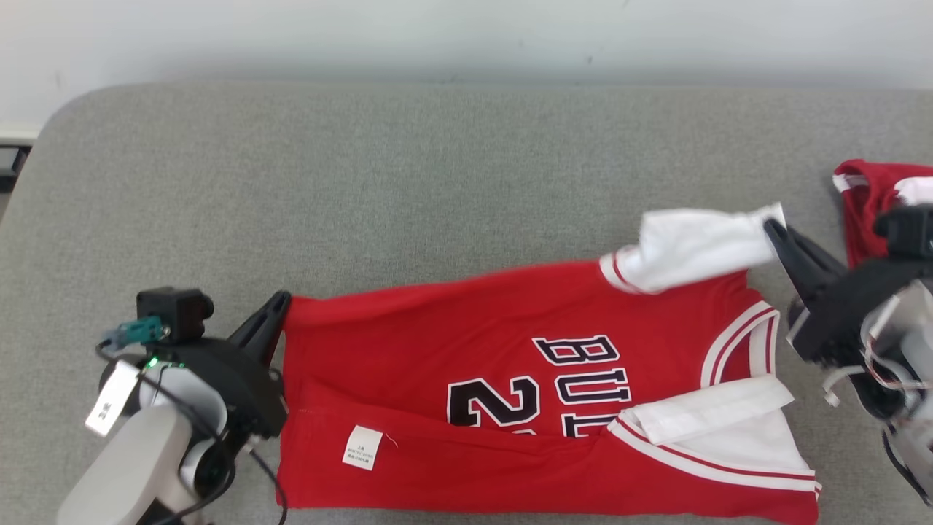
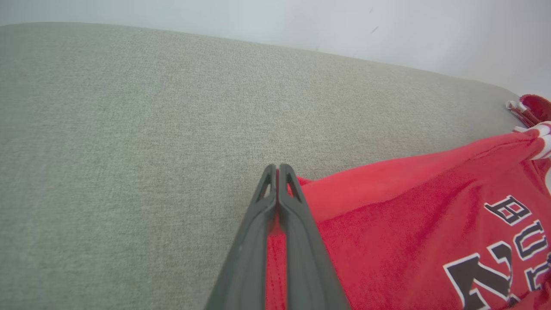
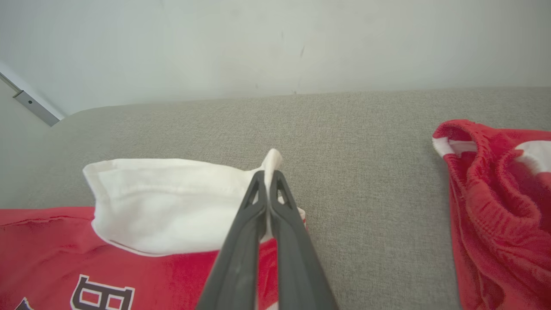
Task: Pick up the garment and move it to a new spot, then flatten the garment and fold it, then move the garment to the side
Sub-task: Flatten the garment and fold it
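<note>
Since both claws are pinched shut, left claw (image 1: pixel 279 305) on the jersey (image 1: pixel 437 364) hem at 9 o'clock and right claw (image 1: pixel 771 227) on its white sleeve (image 1: pixel 692 248) at 2 o'clock, you look set to fold the far edge over. The jersey lies at 6 o'clock on the desk (image 1: pixel 437 182).

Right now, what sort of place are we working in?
Likely an indoor garment-folding test bench: a grey fabric-covered tabletop against a plain pale wall, a red basketball jersey spread on it.

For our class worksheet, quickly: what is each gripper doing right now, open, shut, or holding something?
Left gripper: shut on the red jersey at its hem corner.
Right gripper: shut on the jersey's white sleeve.
</note>
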You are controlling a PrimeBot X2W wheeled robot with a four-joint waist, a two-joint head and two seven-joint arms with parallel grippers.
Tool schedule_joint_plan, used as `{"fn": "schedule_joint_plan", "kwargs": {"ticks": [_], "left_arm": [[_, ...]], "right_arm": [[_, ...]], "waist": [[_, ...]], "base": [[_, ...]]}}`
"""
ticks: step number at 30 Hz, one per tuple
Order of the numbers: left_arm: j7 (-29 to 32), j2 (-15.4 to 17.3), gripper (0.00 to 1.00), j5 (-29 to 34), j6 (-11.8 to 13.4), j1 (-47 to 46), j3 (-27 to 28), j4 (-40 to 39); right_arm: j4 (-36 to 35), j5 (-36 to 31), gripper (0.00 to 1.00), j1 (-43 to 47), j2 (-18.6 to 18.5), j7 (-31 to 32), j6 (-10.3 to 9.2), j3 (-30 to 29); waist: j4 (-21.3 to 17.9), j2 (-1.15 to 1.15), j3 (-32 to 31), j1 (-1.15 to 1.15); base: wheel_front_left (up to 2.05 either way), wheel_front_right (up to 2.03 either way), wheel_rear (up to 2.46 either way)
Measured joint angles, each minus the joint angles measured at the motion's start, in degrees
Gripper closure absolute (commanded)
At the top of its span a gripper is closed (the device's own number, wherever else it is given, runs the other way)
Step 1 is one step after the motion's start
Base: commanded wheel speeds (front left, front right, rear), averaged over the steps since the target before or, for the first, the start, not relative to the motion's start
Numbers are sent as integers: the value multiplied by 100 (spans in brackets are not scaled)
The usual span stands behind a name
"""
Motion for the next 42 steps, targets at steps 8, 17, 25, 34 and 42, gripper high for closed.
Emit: {"fn": "schedule_joint_plan", "kwargs": {"ticks": [8, 17, 25, 34, 42], "left_arm": [[8, 225, 100, -183, 0, 437, -33, -326], [147, 281, 100, -197, 0, 842, -176, -599], [313, 367, 100, -216, 7, 1032, -209, -800], [480, 348, 100, -296, 15, 1135, -248, -823], [586, 337, 0, -287, 120, 1136, -297, -724]], "right_arm": [[-705, 784, 100, 600, -524, 177, 1, 203], [-1236, 1466, 100, 1199, -937, 524, 0, 478], [-1653, 1834, 100, 1524, -1328, 818, 0, 679], [-1606, 1710, 100, 1549, -1484, 1273, 0, 1155], [-1384, 1306, 0, 1375, -1469, 1518, 0, 1524]], "waist": [[-38, 0, -188, 0], [-39, 0, -237, 0], [-12, 0, -309, 0], [5, 0, -382, 1], [-2, 0, -440, 0]], "base": [[0, 0, 0], [0, 0, 0], [0, 0, 0], [0, 0, 0], [0, 0, 0]]}}
